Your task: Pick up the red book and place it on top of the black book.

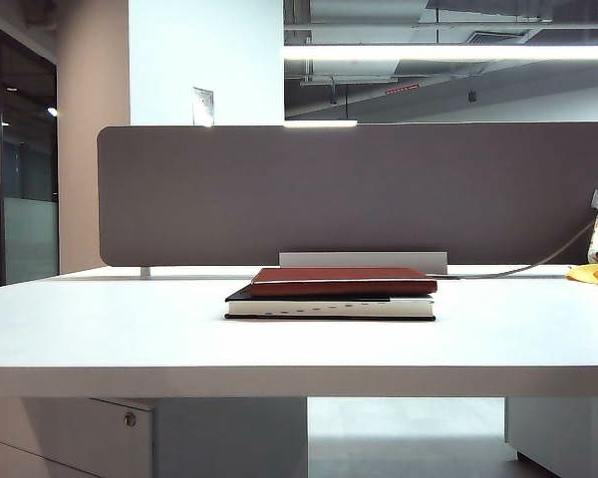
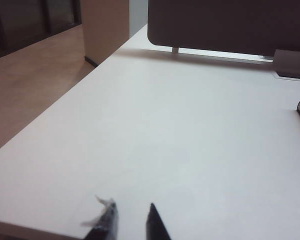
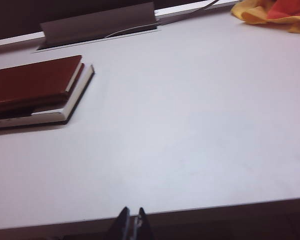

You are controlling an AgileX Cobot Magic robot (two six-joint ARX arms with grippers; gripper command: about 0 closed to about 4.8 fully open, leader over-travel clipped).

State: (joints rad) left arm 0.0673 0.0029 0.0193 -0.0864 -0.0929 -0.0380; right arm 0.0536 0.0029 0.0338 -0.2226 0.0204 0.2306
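Red book: the thin dark red-brown hardcover notebook with a leather-like cover (image 1: 342, 281) lies flat on top of the black book, near the middle of the surface in the exterior view, its cover level. It sits a little toward 1 o'clock of the book below, so a strip of black cover shows at the near left corner.
Black book: the flat black-covered book with a thick white page edge (image 1: 331, 307) rests on the surface under the red one, touching it, page edge facing the exterior camera.
Surface: the plain white desk top (image 1: 100, 334) carries the stack; a grey partition panel (image 1: 359, 189) stands at 12 o'clock behind it, and a yellow and orange cloth (image 3: 272, 12) lies well apart toward 2 o'clock.
Left claw: the left claw (image 2: 131, 220) hovers well above the near left edge of the surface, tips parted, nothing between them; the stack is off toward 2 o'clock from it, well apart.
Right claw: the right claw (image 3: 131, 224) hangs at the near edge with its tips pressed together, holding nothing; the stack lies toward 10 o'clock from it, well apart.
Step in hand: by the look of it the placing is done and both arms are drawn back clear of the books.
Next move: judged from this, nothing more than holding off; at most a light nudge to square the red book over the black one.
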